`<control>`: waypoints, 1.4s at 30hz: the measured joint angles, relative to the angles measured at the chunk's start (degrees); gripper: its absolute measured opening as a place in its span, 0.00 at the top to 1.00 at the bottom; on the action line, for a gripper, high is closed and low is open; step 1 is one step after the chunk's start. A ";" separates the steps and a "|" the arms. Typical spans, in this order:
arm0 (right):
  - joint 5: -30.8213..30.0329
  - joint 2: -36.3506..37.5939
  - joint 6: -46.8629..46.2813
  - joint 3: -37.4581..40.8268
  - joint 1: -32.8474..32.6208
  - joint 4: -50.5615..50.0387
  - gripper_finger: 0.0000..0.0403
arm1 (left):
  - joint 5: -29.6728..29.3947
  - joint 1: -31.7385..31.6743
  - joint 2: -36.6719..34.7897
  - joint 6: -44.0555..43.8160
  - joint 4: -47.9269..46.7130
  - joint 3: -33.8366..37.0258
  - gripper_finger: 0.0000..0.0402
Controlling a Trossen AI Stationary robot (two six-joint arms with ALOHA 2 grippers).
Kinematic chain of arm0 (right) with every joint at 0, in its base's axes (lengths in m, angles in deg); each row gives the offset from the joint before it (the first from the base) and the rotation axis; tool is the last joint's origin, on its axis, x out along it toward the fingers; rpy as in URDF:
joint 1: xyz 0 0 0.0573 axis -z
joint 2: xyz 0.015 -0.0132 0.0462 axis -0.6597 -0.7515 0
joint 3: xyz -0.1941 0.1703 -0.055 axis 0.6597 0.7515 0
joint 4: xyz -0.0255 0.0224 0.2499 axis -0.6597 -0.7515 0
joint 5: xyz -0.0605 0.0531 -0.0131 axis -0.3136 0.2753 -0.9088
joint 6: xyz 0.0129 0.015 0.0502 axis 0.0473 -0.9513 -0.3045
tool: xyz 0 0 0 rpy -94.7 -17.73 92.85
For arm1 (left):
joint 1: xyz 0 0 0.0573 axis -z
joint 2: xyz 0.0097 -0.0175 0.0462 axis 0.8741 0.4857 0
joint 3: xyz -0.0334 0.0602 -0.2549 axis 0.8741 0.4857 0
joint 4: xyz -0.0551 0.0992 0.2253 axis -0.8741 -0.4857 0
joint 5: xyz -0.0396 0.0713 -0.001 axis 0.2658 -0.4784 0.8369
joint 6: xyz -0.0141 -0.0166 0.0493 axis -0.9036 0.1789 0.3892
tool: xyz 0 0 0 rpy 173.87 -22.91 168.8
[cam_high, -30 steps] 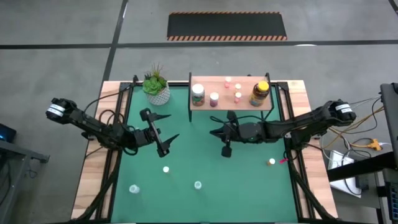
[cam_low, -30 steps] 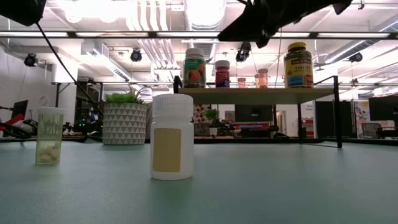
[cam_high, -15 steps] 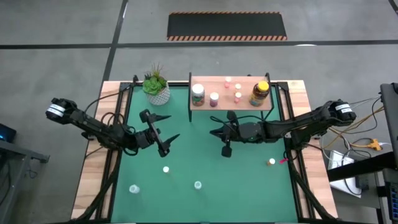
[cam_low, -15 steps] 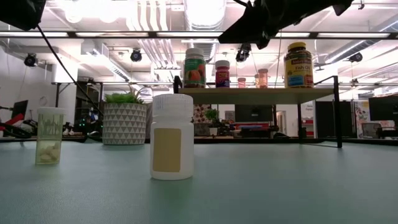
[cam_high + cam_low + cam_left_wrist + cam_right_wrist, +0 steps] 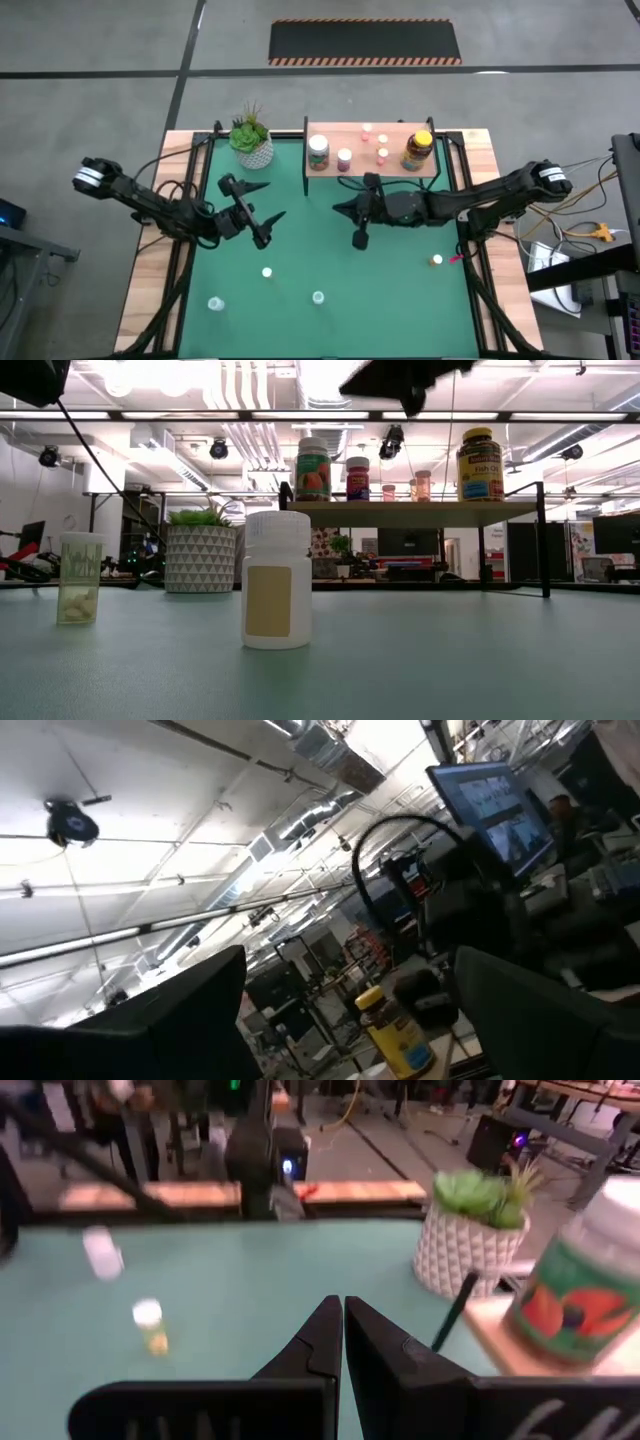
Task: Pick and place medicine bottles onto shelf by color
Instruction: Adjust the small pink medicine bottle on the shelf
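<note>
Two dark arms over a green table [image 5: 400, 300]. Left gripper [image 5: 258, 212] in the air, jaws spread wide, nothing between them; in its own wrist view, tilted upward, with the amber yellow-lidded jar [image 5: 392, 1032] far beyond the gap between the fingers [image 5: 190, 1010]. Right gripper [image 5: 352, 222] also aloft, just in front of the shelf [image 5: 395, 168], jaws pressed together and empty. Ahead of the closed tips in the right wrist view: an orange-tinted small bottle [image 5: 150, 1325] and a clear bottle [image 5: 103, 1252] on the mat, well apart from the jaws; off to one side, the potted plant [image 5: 472, 1230] and a green-labelled bottle [image 5: 583, 1292] on the shelf edge, near the tips. On the shelf: green-labelled bottle, magenta bottle [image 5: 345, 159], three small pink bottles [image 5: 382, 154], amber jar. On the table, well away from both grippers: white bottle [image 5: 277, 593], clear pill bottle [image 5: 80, 579], a small bottle [image 5: 266, 272] below the left jaws, another [image 5: 437, 260] beyond the right gripper's wrist.
</note>
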 joint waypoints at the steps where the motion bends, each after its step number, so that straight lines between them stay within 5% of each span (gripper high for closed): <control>1: 0.01 0.00 -0.62 -1.81 0.23 -1.21 0.98 | -1.03 0.02 -0.31 0.17 0.08 0.05 0.15; 11: 0.01 0.02 -1.46 -28.44 8.51 -34.90 0.98 | -6.96 0.00 -5.17 1.28 0.08 1.90 0.15; 18: 0.57 -1.80 -6.85 -40.80 24.65 -56.52 0.98 | -6.85 0.00 -7.22 1.23 0.01 1.53 0.15; 26: 19.89 -12.20 -3.94 -45.54 41.63 -62.21 0.98 | -7.07 0.00 -5.84 1.77 -0.07 1.65 0.15; 42: 14.99 -28.20 0.40 -63.77 44.45 -83.87 0.98 | -9.09 -0.02 -6.38 4.72 -0.05 1.81 0.15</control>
